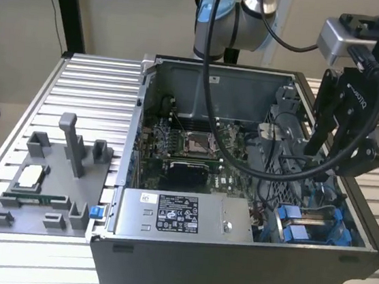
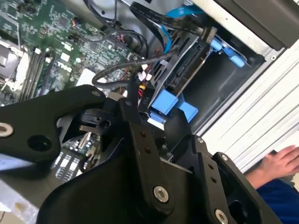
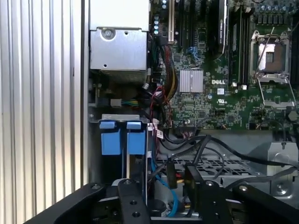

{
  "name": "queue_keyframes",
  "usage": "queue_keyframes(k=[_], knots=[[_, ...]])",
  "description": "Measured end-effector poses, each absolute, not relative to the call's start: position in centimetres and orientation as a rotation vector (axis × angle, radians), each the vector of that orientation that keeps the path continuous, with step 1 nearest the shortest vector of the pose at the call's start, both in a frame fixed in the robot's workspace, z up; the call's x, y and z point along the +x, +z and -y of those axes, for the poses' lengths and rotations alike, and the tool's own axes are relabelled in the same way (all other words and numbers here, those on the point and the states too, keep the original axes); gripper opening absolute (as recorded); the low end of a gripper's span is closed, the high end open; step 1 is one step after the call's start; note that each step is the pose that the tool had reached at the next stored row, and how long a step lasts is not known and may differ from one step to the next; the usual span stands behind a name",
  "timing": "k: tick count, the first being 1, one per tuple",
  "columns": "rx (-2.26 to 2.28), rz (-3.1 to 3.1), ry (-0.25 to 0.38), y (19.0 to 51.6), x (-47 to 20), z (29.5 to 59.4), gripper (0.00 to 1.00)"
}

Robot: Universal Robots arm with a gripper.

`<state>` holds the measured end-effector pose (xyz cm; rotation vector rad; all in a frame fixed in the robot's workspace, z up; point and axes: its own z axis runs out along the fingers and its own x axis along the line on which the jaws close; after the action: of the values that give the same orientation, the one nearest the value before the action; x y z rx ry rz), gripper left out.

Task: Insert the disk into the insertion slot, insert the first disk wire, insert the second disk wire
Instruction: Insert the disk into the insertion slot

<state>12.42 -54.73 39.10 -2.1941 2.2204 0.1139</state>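
Observation:
The disk [image 2: 184, 70] lies inside the insertion slot [image 1: 307, 224] at the front corner of the computer case, on the exterior view's right. Its dark connector edge faces the case interior, and the blue tabs [image 3: 120, 136] of its frame stick out side by side. My gripper [image 1: 322, 154] hangs just above the slot's perforated wall [image 3: 212, 165], and its black links [image 3: 131, 200] are close to the camera. A thin blue wire [image 3: 166, 186] and black wires with plugs [image 3: 170, 173] hang loose beside the disk, right under the gripper.
The grey power-supply box [image 1: 177, 216] lies along the case front beside the slot. The motherboard with its processor socket [image 1: 196, 143] is deeper inside. A grey fixture tray [image 1: 47, 187] sits on the slatted table at the exterior view's left. A person's hand [image 2: 280, 161] rests outside the case.

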Motion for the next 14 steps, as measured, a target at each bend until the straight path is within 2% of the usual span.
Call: queue_keyframes(k=[4,11,14], knots=[[-2.159,-2.182,0.188,39.1,12.4,54.9,1.0],[-2.154,-2.176,0.198,39.0,12.4,55.8,1.0],[-2.141,-2.162,0.225,38.9,12.4,56.1,1.0]])
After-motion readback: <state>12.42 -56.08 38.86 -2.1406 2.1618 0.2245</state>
